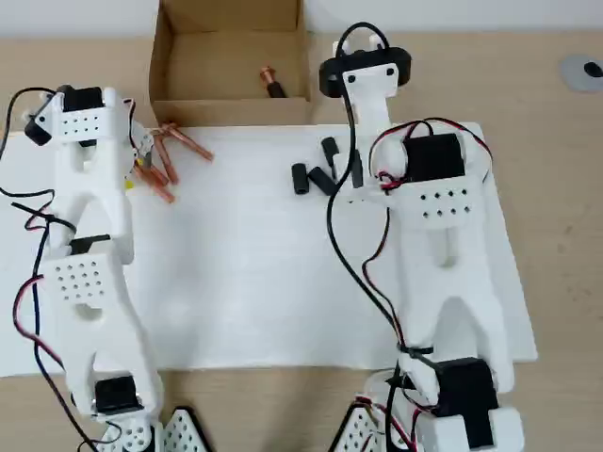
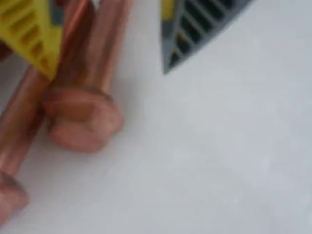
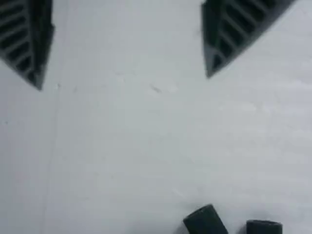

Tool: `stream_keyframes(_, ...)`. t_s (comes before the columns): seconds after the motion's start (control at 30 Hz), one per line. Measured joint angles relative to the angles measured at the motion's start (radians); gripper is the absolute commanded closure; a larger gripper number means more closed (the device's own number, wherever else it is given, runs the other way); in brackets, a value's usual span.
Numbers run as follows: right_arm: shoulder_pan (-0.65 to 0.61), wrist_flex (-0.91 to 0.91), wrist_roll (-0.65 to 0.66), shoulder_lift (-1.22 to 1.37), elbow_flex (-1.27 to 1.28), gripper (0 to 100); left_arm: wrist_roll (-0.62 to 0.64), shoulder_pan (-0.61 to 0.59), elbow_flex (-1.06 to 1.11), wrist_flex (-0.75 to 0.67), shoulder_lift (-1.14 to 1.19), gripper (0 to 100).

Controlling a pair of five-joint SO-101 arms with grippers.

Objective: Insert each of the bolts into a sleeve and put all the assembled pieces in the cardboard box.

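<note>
1. My left pincer point(image 2: 107, 70) was open. Its two fingers stood apart and it had hold of nothing.
2. It was down low, right over the copper bolts point(image 1: 188, 144). One of them lay in the gap, just beside my yellow finger point(image 2: 27, 34). The other finger was not touching it.
3. The copper bolts lay in a little heap on the white sheet point(image 1: 236, 282), near its far left corner.
4. My right pincer point(image 3: 124, 79) was open wide too. There was just bare white sheet between its fingers, and it held nothing.
5. The black sleeves point(image 1: 300, 177) lay loose near the far edge of the white sheet, about halfway along it. They were just beside my right pincer. In the right wrist view two of them lay apart from my fingers.
6. The cardboard box point(image 1: 158, 56) stood on the desk point(image 1: 546, 141), at its far edge. Its near wall touched the far edge of the white sheet.
7. One joined piece point(image 1: 271, 83), a bolt stuck in a sleeve, lay on the floor of the cardboard box. It was closer to the right wall than to the left one.
8. The copper bolts and the black sleeves were well apart from each other on the sheet.
</note>
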Motion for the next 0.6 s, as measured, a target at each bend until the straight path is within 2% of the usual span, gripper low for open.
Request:
stream_keyframes(0.13, 0.0, 0.0, 0.0, 0.0, 0.0, 76.4, 0.0, 0.0, -0.037, 0.0, 0.06, 84)
stream_keyframes(0.3, 0.0, 0.0, 0.0, 0.0, 0.0, 76.4, -0.061, 0.0, -0.121, 0.005, 0.133, 85)
stream_keyframes(0.5, 0.0, 0.0, 0.0, 0.0, 0.0, 76.4, -0.074, 0.006, -0.204, 0.003, 0.189, 100)
stream_keyframes(0.6, 0.0, 0.0, 0.002, 0.0, 0.0, 76.5, -0.104, 0.011, -0.23, 0.012, 0.196, 99)
